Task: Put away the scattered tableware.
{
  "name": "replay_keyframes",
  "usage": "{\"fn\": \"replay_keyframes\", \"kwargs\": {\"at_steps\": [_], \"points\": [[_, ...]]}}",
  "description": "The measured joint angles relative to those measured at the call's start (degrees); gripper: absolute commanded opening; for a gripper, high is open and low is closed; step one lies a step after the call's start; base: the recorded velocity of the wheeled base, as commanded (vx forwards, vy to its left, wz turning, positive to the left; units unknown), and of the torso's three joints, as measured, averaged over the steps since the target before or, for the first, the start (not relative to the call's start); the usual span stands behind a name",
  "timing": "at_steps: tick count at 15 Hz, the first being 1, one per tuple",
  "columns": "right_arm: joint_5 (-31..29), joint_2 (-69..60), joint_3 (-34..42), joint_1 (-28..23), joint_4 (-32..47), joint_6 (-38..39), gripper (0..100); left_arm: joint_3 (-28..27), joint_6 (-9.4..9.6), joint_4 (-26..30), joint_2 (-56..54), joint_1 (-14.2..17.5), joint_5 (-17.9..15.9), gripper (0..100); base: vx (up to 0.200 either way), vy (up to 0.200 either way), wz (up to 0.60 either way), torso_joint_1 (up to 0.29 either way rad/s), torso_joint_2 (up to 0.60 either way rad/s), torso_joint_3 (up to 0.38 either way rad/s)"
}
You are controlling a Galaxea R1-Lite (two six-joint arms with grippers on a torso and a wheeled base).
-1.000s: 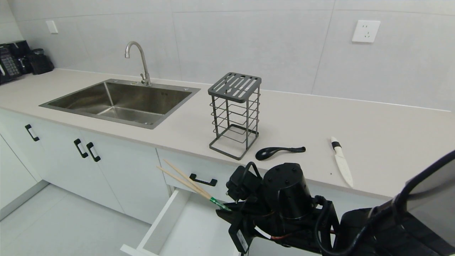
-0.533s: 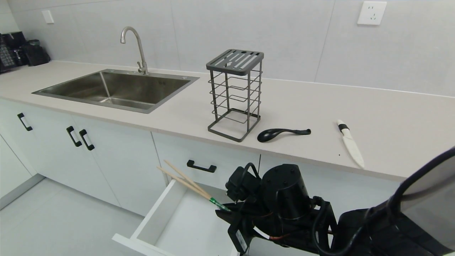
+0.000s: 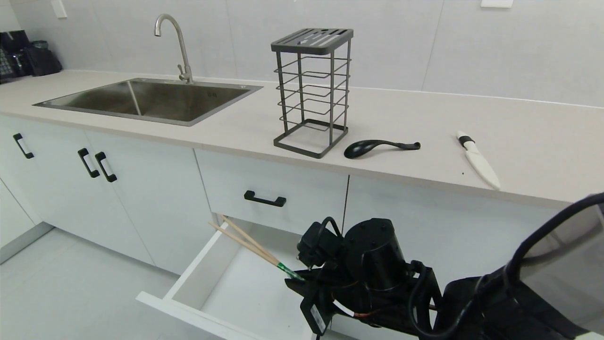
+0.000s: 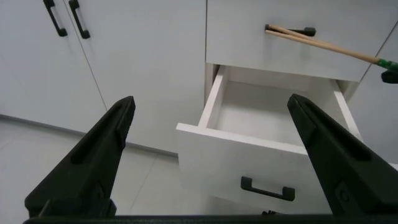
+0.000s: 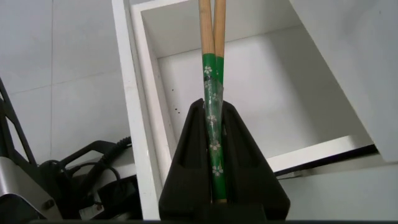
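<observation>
1. A pair of wooden chopsticks with green-painted ends (image 3: 247, 244) is clamped at the green ends by the right gripper (image 3: 295, 278). Its jaws are closed tight on them.
2. The chopsticks are held over the open white drawer (image 3: 196, 276), with the bare tips pointed out past its left wall. No contact with the drawer is seen.
3. The left gripper (image 4: 210, 124) is held in front of the drawer with its fingers spread wide. Nothing is gripped.
4. On the beige counter (image 3: 424, 123) above the drawer, a black plastic spoon (image 3: 373, 146) is left just beside the dark wire rack (image 3: 311, 92). A white knife with a black band (image 3: 477, 159) lies farther right.
5. Change: the whole head view has shifted over the last second, with the counter and rack risen in it and more of the drawer's inside uncovered. This is read as the camera being lowered, and nothing on the counter was moved. The chopsticks have been kept in the same grip.
6. Meaning: the drop into the drawer is judged close. The spoon and knife are not yet put away.
</observation>
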Motion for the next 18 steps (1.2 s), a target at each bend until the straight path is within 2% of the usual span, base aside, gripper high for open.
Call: {"fn": "replay_keyframes", "kwargs": {"at_steps": [5,12,18], "points": [[0.72,2.73,-4.28,-0.74,0.37,-0.57,0,0.0,-0.04,0.06,0.0,0.0,0.0,100,0.0,0.0,0.0,-0.193,0.3,0.129],[1.27,8.96,-10.58,-2.78,1.93,-2.69,0,0.02,-0.02,0.02,0.0,0.0,0.01,100,0.0,0.0,0.0,-0.01,0.09,0.035],[0.99,12.21,-11.93,-4.16,2.17,-3.36,0,0.0,0.0,0.0,0.0,0.0,0.01,100,0.0,0.0,0.0,0.0,0.0,0.0]]}}
